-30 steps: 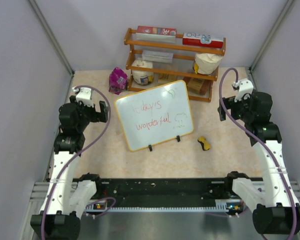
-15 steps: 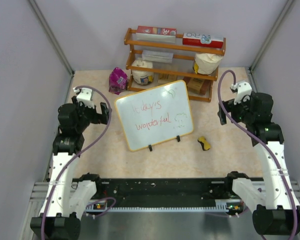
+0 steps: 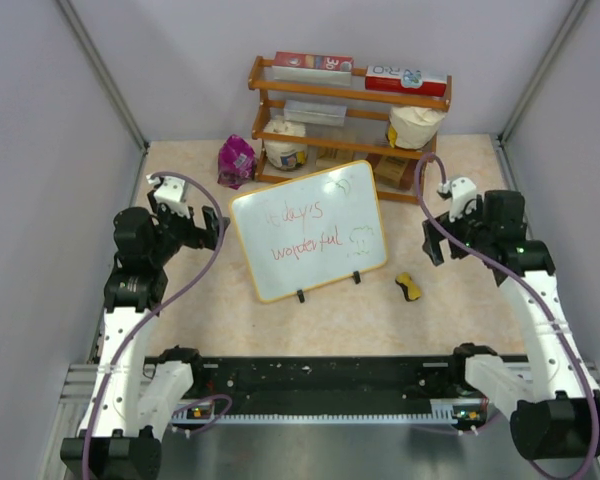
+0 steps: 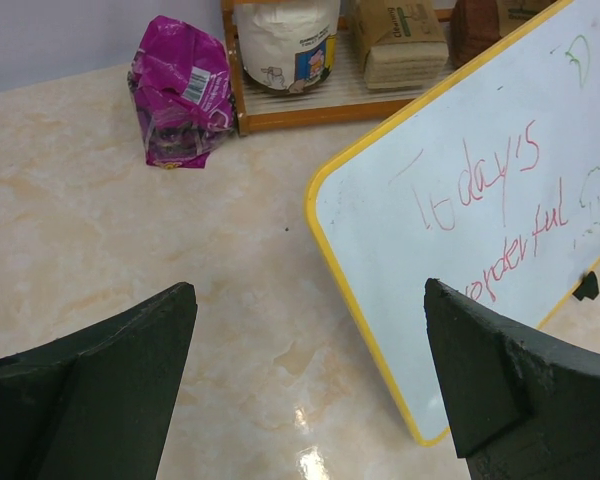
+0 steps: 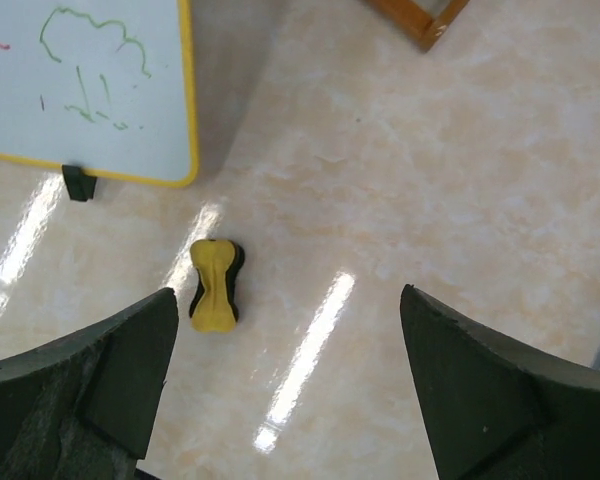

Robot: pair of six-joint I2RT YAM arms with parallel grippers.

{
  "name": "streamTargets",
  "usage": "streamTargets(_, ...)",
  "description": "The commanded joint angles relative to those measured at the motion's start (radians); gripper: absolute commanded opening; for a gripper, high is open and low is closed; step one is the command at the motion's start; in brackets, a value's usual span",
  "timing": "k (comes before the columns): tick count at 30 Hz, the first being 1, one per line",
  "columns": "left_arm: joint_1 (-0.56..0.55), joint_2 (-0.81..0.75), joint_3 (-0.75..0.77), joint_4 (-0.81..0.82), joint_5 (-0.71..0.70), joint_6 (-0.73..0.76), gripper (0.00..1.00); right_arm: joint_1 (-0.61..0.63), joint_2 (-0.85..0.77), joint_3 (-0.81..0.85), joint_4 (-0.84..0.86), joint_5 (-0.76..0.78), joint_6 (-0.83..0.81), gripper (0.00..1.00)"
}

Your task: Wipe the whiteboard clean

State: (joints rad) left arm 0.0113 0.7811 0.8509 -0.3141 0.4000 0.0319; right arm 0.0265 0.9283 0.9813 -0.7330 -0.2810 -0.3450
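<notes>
Now R gripper [image 5: 286, 335] hovers open near yellow eraser [image 5: 215, 285] beside whiteboard [image 5: 100, 70].

The tabletop [image 5: 410, 180] is gleaming with a polished, marble-patterned finish, and the whiteboard [image 3: 310, 232] is showing a smooth white face in a yellow plastic-looking frame. The shelf [image 4: 310, 112] is looking like varnished wood, the purple bag [image 4: 178, 92] is shining like crinkled foil, and the right tool [image 5: 287, 310] is showing matt, grainy black fingers [image 5: 70, 400].

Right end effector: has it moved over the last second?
Yes. In the top view the right end effector shifted left and nearer, toward the whiteboard and the yellow eraser, which both stayed put.
</notes>
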Motion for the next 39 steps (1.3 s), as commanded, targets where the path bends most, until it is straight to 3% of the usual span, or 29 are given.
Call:
streamTargets(1,-0.002,-0.002,0.019,0.082,0.082,-0.009,0.99,0.052,0.058,-0.064,0.017,-0.064,-0.005,0.89)
streamTargets(10,-0.002,0.009,0.011,0.113,0.053,-0.007,0.99,0.268,0.168,-0.197,0.153,0.103,0.027,0.81)
streamTargets(20,-0.002,0.012,-0.009,0.136,0.030,0.002,0.99,0.319,0.337,-0.222,0.195,0.186,0.044,0.68)
streamTargets(39,-0.001,0.026,-0.026,0.159,0.031,0.013,0.99,0.346,0.466,-0.240,0.204,0.230,0.037,0.52)
